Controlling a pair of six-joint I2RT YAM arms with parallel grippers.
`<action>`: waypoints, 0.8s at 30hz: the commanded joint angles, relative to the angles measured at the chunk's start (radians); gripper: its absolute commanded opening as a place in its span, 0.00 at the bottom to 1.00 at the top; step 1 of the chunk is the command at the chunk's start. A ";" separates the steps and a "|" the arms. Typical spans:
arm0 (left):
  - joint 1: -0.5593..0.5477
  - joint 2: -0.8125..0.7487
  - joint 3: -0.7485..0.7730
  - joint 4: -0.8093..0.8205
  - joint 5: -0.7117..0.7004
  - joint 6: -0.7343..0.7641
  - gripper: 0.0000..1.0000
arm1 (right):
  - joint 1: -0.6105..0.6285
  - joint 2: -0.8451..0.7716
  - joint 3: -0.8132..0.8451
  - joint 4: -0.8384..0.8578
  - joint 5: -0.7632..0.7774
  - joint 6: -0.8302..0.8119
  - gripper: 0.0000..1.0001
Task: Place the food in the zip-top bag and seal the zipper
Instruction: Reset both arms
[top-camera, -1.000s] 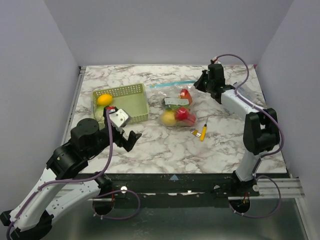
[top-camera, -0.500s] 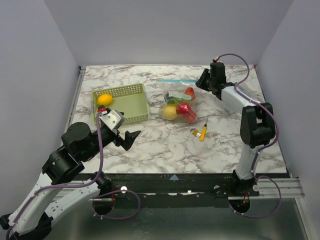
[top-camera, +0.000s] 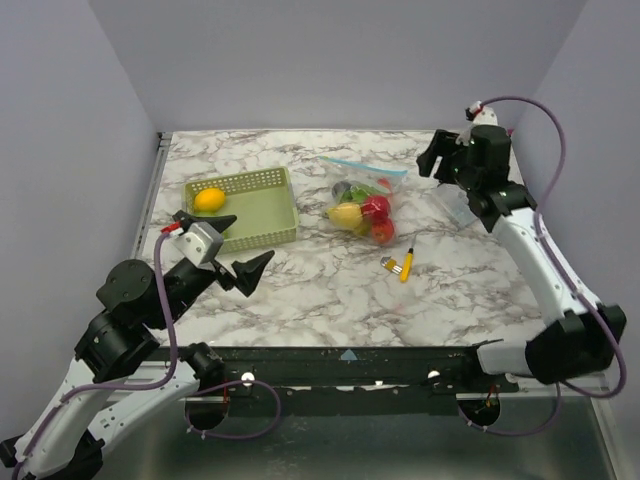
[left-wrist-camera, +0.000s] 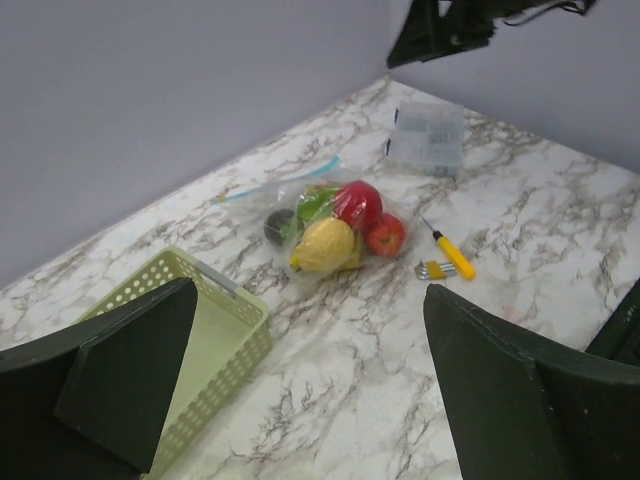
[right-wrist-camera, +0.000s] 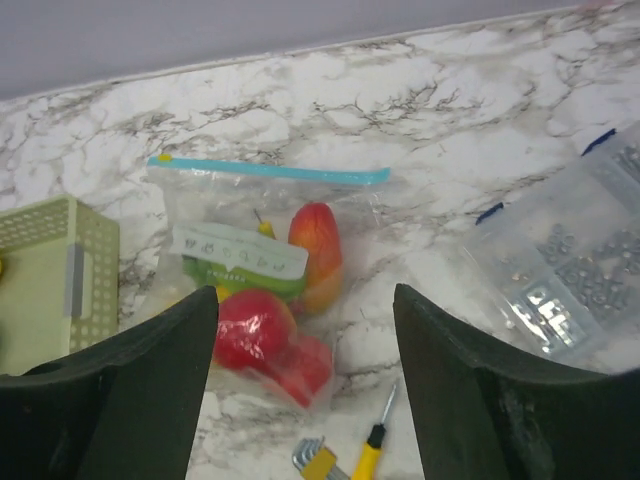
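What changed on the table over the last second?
The right end effector drew away from the bag, up and to the right, and is open. The bag shifted slightly right. The left end effector eased back left. Basket, lemon and screwdriver stayed put.

A green basket (top-camera: 265, 212) sits on the marble table (top-camera: 330, 295). A yellow screwdriver (top-camera: 407, 262) lies just beside some hex keys (top-camera: 389, 265), and a clear parts box (right-wrist-camera: 565, 272) is nearby.

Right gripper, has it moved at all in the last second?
Yes. In the top view the right gripper has drawn rightward, away from the green basket, which stayed put, and off the mouth of the zip-top bag.
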 joint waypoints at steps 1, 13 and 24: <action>0.003 -0.080 -0.054 0.159 -0.129 -0.057 0.99 | 0.002 -0.284 -0.149 -0.084 -0.026 -0.053 0.79; 0.005 -0.296 -0.211 0.401 -0.371 -0.145 0.99 | 0.002 -0.884 -0.292 -0.117 -0.120 0.035 1.00; 0.005 -0.274 -0.197 0.392 -0.381 -0.120 0.99 | 0.002 -1.015 -0.238 -0.259 -0.005 0.067 1.00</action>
